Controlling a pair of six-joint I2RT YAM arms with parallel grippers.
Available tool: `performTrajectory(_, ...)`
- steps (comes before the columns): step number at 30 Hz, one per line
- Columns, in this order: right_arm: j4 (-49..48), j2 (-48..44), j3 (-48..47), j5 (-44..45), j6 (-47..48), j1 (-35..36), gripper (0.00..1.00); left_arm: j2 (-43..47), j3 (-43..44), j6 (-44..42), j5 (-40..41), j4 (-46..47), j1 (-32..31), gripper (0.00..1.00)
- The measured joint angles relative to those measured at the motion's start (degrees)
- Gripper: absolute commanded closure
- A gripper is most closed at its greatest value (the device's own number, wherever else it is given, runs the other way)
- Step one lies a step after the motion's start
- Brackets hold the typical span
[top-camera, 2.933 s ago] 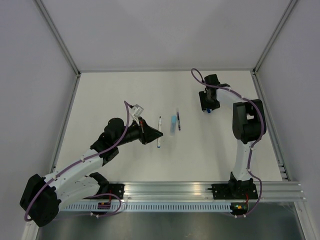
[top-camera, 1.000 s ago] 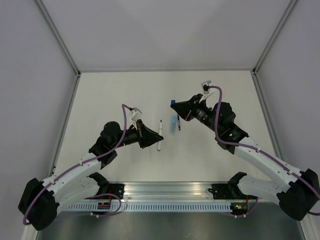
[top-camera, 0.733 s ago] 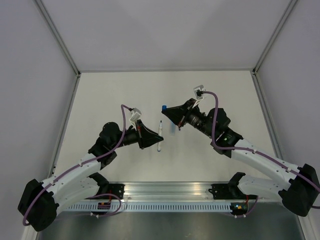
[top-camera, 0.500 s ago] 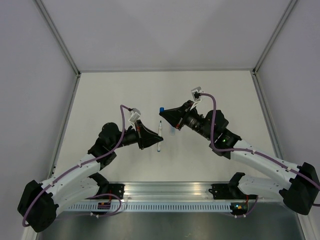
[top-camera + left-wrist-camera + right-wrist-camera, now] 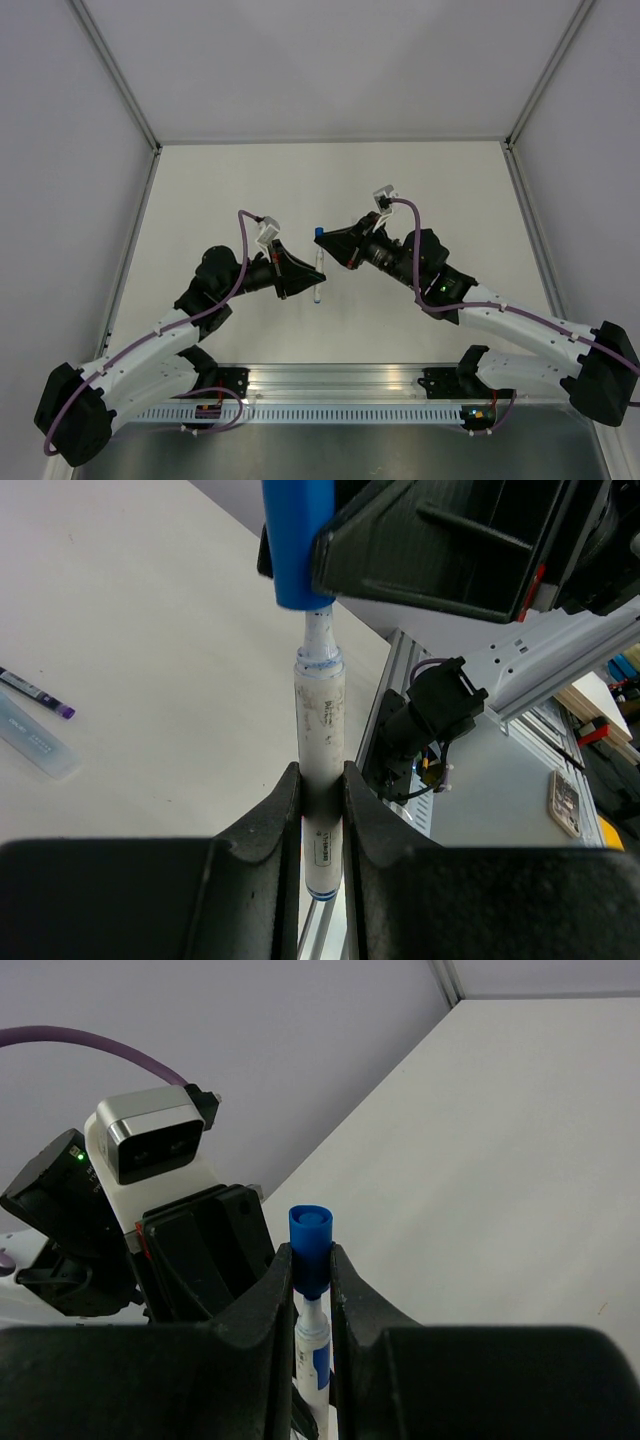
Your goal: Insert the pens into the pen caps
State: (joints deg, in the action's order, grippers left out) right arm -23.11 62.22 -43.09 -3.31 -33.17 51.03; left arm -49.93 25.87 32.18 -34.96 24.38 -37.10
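Above table (image 5: 150, 600): left gripper (image 5: 320, 780) pinches white pen (image 5: 320, 710), right gripper (image 5: 312, 1260) pinches blue cap (image 5: 311, 1232) over pen tip; black pen (image 5: 35, 692), pale cap (image 5: 38, 745) lie aside.

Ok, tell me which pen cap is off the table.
The dark blue cap, clamped in the right gripper at the tip of the white pen. The pale blue cap lies on the table beside the black pen.

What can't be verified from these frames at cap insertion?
- How deep the white-barrelled pen sits in the dark blue plastic cap: the cap's own wall hides it in both wrist views; too small from the top.
- Slim black pen and pale sky-blue plastic cap: cut off by the left wrist view's left edge; unseen from the top, likely under the right arm.
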Motion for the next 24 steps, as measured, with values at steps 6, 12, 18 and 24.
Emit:
performTrajectory(6, -0.52, -0.50, 1.64, 1.49, 0.63, 1.22, 1.00, 0.68, -0.33, 0.00, 0.13, -0.72, 0.00, 0.98)
performTrajectory(12, -1.14, -1.46, 3.65, 2.54, 0.92, 3.37, 1.00, 2.10, -0.79, 0.00, 1.33, -1.55, -0.07, 0.98)
performTrajectory(18, -3.34, -1.55, 4.98, 6.25, 1.44, 5.84, 0.97, 2.54, -0.90, 0.00, 1.42, -1.90, -0.26, 0.98)
performTrajectory(24, -5.18, -0.48, 5.35, 10.73, 2.97, 8.79, 0.72, 2.91, -1.40, 0.00, 1.38, -2.16, -0.28, 0.98)
